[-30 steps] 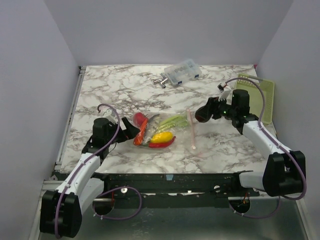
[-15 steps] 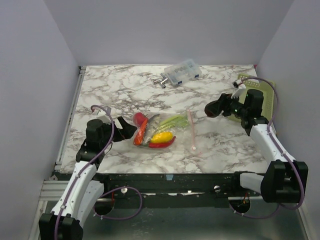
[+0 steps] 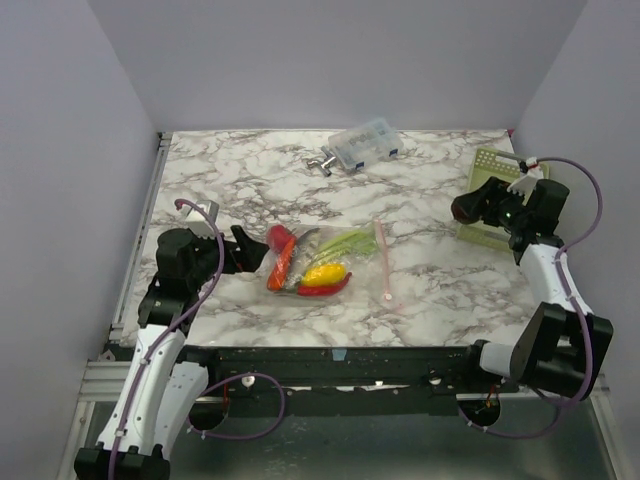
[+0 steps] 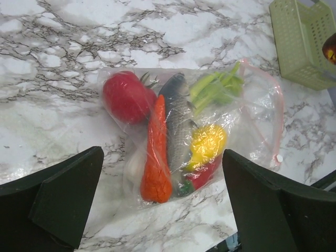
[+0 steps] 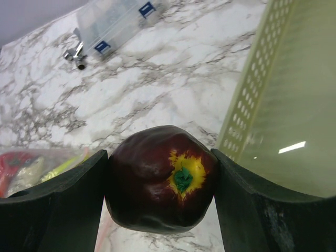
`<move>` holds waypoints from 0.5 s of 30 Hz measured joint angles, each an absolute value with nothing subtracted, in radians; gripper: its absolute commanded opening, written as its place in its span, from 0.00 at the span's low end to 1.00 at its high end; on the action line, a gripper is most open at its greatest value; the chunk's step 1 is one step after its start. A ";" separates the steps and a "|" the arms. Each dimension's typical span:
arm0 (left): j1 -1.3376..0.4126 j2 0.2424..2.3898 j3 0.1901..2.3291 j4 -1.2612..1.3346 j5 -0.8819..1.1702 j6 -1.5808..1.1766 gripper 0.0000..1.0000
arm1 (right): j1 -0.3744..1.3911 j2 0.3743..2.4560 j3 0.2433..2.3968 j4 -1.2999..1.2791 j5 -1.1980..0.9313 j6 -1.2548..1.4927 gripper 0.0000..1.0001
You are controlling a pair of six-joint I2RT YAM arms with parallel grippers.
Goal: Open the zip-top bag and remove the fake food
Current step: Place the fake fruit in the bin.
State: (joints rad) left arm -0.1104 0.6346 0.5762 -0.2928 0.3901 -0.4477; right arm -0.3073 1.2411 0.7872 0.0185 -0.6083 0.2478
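Note:
The clear zip-top bag lies on the marble table, its pink zipper strip toward the right. Inside it show a red tomato, an orange carrot, a grey fish, a yellow piece, a red pepper and green stalks. My left gripper is open and empty, just left of the bag. My right gripper is shut on a dark red apple, held above the table beside the green basket's left edge.
A small clear plastic box with blue labels and a metal fitting sit at the back of the table. The green basket stands at the right edge. Grey walls enclose the table.
My right gripper has carried the dark red apple right and away from the bag to the basket's edge. My left arm has risen, staying just left of the bag.

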 measured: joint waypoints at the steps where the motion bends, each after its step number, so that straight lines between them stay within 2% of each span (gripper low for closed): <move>1: -0.110 0.635 0.587 -0.304 0.393 -0.424 0.99 | -0.315 1.256 0.794 0.019 -0.588 0.250 0.48; 15: -0.110 0.579 0.593 -0.362 0.369 -0.298 0.98 | -0.347 1.507 0.945 0.037 -0.391 0.263 0.57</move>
